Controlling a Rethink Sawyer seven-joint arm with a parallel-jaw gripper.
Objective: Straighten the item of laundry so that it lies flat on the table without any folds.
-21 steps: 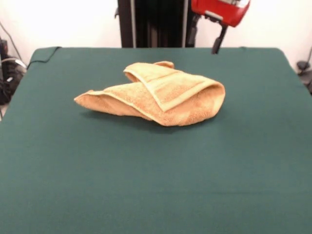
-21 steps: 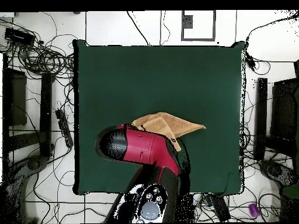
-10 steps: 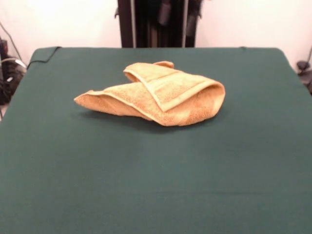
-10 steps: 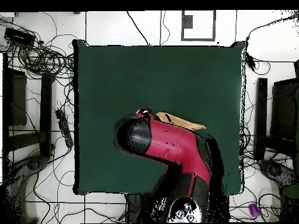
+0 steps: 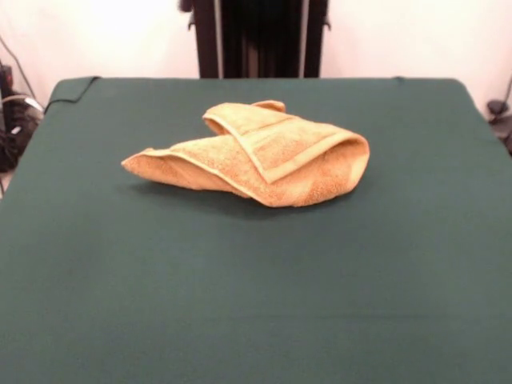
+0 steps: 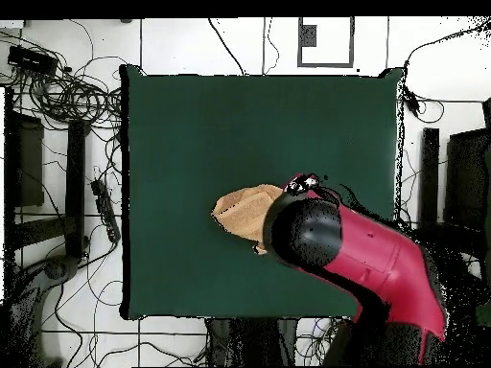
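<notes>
1. Front view: an orange-tan towel (image 5: pixel 260 156) lies crumpled on a dark green table (image 5: pixel 256 304), a little toward twelve o'clock from the table's middle.
2. Front view: the towel is folded over itself. One layer with a pale woven border band crosses the top, a rounded fold bulges at three o'clock, and a flatter point tapers out toward nine o'clock.
3. Front view: a small corner of the towel curls up at its twelve o'clock edge. The green cloth around the towel is smooth.
4. Front view: only a dark tip of the pincer shows here, at the top edge; a black pedestal (image 5: pixel 260 36) stands beyond the table at twelve o'clock.
5. Overhead view: the red and black arm (image 6: pixel 360 259) reaches in from five o'clock and covers much of the towel (image 6: pixel 245 213).
6. Overhead view: the uncovered part of the towel shows at the arm's nine o'clock side, near the table's (image 6: pixel 192 134) middle.
7. Overhead view: the pincer is hidden beneath the arm, so I cannot tell whether it is released or clenched.
8. Overhead view: cables (image 6: pixel 58 91) tangle on the floor around the table.
</notes>
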